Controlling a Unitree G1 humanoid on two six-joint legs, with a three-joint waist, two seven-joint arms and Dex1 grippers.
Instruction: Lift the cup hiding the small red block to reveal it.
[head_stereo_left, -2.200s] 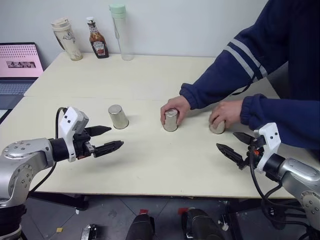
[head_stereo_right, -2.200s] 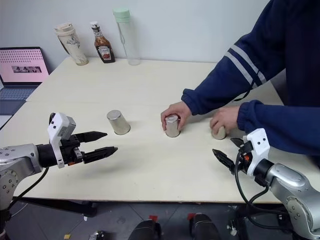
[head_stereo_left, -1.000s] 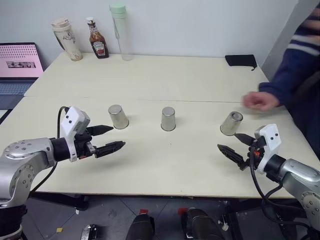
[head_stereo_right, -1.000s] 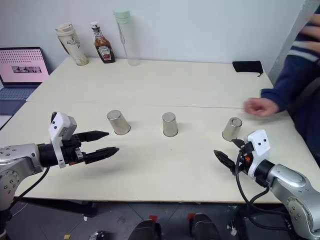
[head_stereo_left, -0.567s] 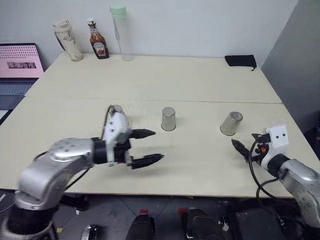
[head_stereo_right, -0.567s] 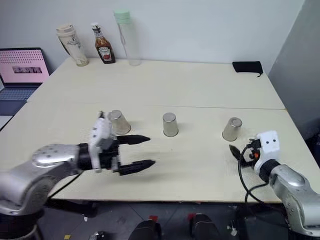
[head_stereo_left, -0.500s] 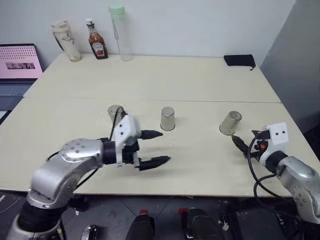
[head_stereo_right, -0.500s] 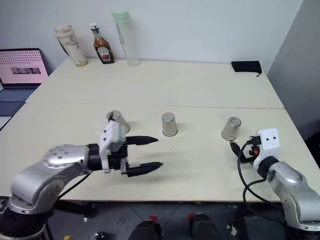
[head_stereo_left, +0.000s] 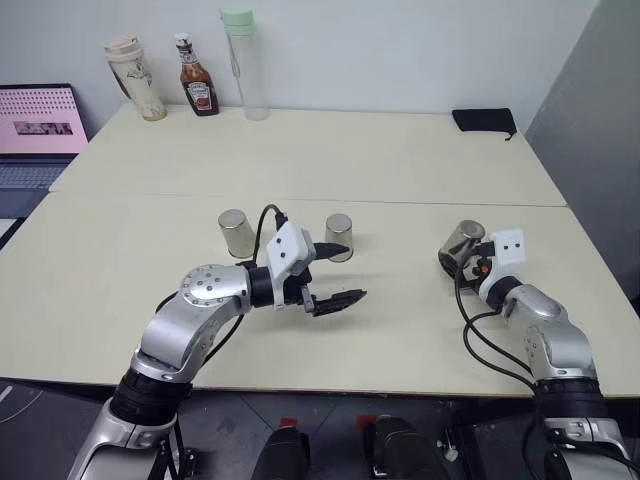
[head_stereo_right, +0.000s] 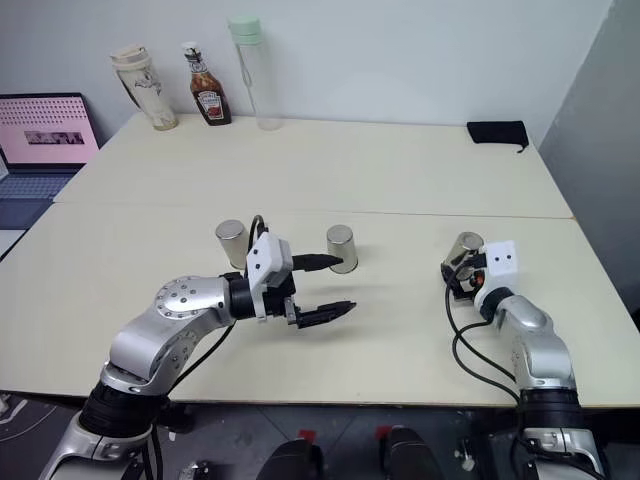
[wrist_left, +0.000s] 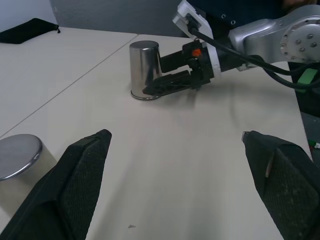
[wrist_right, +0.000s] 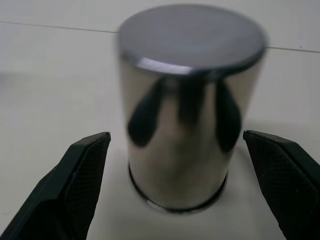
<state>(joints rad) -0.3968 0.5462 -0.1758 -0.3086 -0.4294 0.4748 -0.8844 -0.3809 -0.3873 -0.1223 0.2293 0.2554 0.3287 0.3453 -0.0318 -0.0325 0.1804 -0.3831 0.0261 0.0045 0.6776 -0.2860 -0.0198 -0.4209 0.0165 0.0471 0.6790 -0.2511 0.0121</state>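
Silver metal cups stand upside down in a row across the middle of the pale table (head_stereo_left: 420, 160): the left cup (head_stereo_left: 236, 233), the middle cup (head_stereo_left: 339, 237) and the right cup (head_stereo_left: 463, 243). You cannot see the small red block; no cup is lifted yet, so you cannot tell which one hides it.

The right gripper (wrist_right: 181, 150) has its two black fingers wide open, one on each side of the right cup, and they do not touch it. It holds nothing. This cup is close to the right edge of the table, so there is not much room past it on that side.

The left gripper (head_stereo_left: 340, 275) is wide open too and holds nothing. It points to the right, just on the near side of the middle cup, with one finger near the cup's foot. Between the two grippers the table is bare, and the near strip of table is open as well.

Far back on the left stand a tan cup with a lid (head_stereo_left: 132, 79), a sauce bottle (head_stereo_left: 195, 77) and a tall clear bottle (head_stereo_left: 243, 62). A black pouch (head_stereo_left: 484, 120) lies at the far right, and a laptop (head_stereo_left: 38, 125) sits off the left edge.

Several seconds ago a person's hand was by the right cup; now it is gone. Both arms have moved in: the left one to the right, the right one forward up to its cup
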